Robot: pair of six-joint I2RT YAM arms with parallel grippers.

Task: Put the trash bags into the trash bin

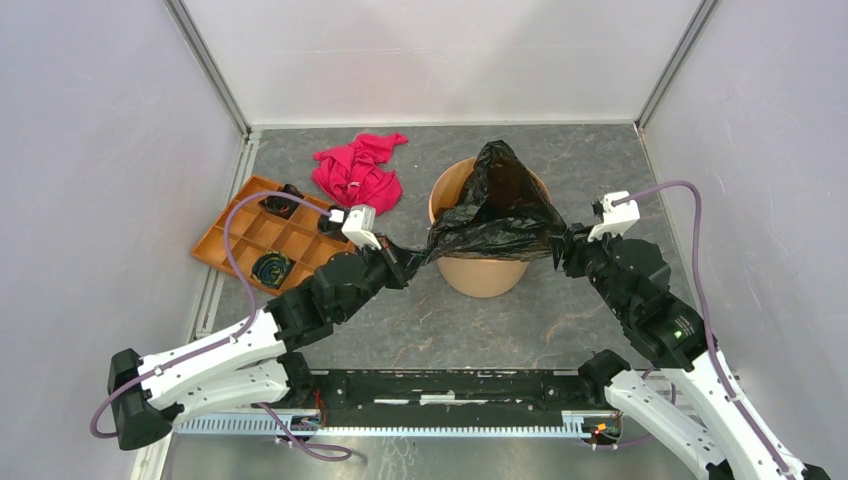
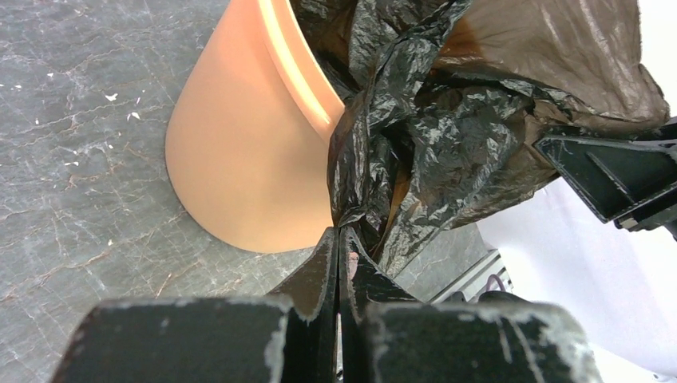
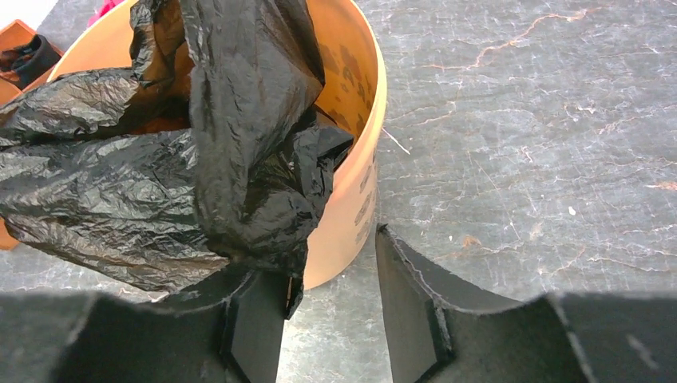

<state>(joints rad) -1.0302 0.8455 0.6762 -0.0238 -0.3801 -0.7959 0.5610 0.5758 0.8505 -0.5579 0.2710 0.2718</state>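
Observation:
A large black trash bag (image 1: 500, 195) lies draped over the round orange trash bin (image 1: 485, 275), partly inside it and partly hanging over the rim. My left gripper (image 1: 408, 262) is shut on a twisted corner of the bag at the bin's left side; in the left wrist view the jaws (image 2: 342, 239) pinch the film (image 2: 447, 144) beside the bin wall (image 2: 247, 159). My right gripper (image 1: 568, 245) is at the bin's right side. In the right wrist view it (image 3: 335, 263) is open, with the bag (image 3: 160, 191) lying over its left finger (image 3: 255, 319), next to the bin (image 3: 363, 159).
A pink-red cloth (image 1: 358, 170) lies behind and left of the bin. A flat orange tray (image 1: 232, 222) with square compartments sits at the left, holding a few dark wads (image 1: 272, 267). Walls close in the table on the left, back and right.

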